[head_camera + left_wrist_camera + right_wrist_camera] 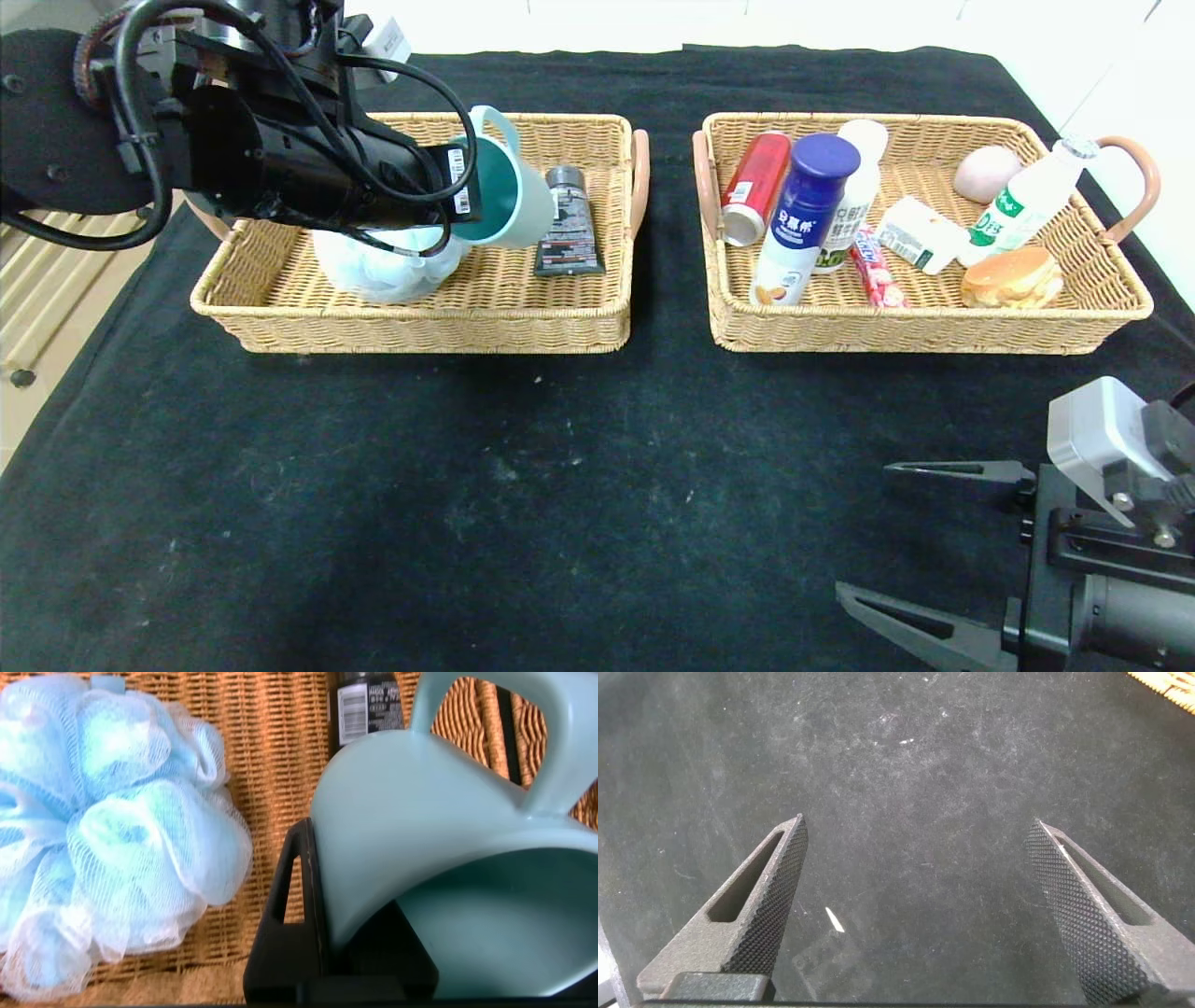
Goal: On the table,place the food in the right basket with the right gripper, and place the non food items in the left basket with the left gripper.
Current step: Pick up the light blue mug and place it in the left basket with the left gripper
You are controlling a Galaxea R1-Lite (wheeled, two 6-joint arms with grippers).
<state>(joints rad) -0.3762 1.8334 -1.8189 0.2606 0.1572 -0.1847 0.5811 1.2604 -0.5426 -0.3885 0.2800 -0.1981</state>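
My left gripper (470,198) is over the left basket (420,329) and is shut on the rim of the teal-blue mug (512,201), which hangs tilted above the basket floor. In the left wrist view one finger (290,915) lies outside the mug (448,812) and the other inside it. The pale-blue pouf (387,263) (103,831) and the dark tube (569,229) (369,705) lie in this basket. The blue-capped bottle (803,215), the squat white bottle (854,201) and the red candy stick (876,269) are in the right basket (924,329). My right gripper (864,528) (917,826) is open and empty over the black table (560,467).
The right basket also holds a red can (756,187), a green-labelled bottle (1022,205), a bun (1013,278), a pink round thing (987,173) and a white packet (920,233). The table's left edge drops off near the left arm.
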